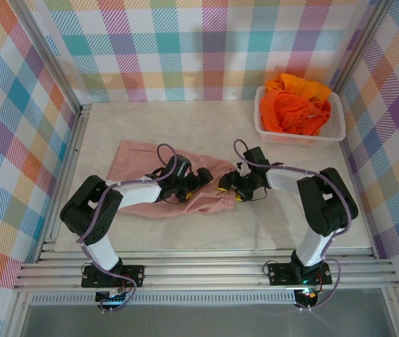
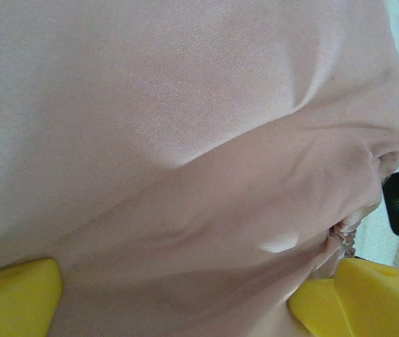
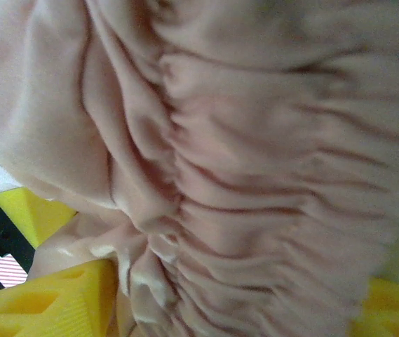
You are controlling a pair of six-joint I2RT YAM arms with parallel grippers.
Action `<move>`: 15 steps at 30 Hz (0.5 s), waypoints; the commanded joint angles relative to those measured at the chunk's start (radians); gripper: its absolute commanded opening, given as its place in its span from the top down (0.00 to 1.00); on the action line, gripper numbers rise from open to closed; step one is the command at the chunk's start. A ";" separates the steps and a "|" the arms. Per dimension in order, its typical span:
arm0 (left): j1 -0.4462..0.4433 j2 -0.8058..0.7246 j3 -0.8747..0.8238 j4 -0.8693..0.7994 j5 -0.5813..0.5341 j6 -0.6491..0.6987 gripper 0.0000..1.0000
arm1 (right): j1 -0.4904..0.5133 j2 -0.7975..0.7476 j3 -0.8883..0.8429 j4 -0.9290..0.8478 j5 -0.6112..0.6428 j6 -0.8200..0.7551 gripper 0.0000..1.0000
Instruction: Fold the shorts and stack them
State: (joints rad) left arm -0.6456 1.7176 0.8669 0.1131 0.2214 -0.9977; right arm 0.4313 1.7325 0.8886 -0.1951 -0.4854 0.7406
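Right pincer (image 3: 220, 309) part-open astride gathered waist of pink shorts (image 3: 255, 140).

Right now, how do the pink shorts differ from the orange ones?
The pink shorts lie spread on the table; the orange shorts sit heaped in the basket. The left gripper and right gripper are at the pink shorts, neither near the orange. Both are soft, wrinkled cloth.

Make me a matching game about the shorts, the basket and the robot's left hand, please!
Things:
1. pink shorts
2. orange shorts
3. basket
4. left gripper

Descriptions:
A. white, at the far right corner of the table
B. wide open over the pink shorts
C. lying in the middle of the table
D. heaped in the basket

Pairs: 1-C, 2-D, 3-A, 4-B
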 commanded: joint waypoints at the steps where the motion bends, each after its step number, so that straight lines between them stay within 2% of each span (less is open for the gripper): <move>1: -0.004 0.030 -0.026 -0.003 -0.019 -0.009 0.00 | 0.018 0.028 0.032 0.043 -0.028 0.033 0.40; 7: -0.005 0.036 -0.029 0.005 -0.017 -0.010 0.00 | 0.037 0.037 0.042 0.066 -0.020 0.045 0.54; 11: -0.005 0.021 -0.037 0.019 -0.016 -0.019 0.00 | 0.037 0.050 0.065 0.009 0.015 0.000 0.72; 15: -0.004 -0.069 -0.029 -0.009 -0.046 0.001 0.00 | 0.036 0.030 0.109 -0.116 0.106 -0.100 0.92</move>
State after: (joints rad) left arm -0.6456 1.7111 0.8562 0.1383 0.2081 -1.0061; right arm 0.4599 1.7702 0.9562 -0.2134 -0.4438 0.7258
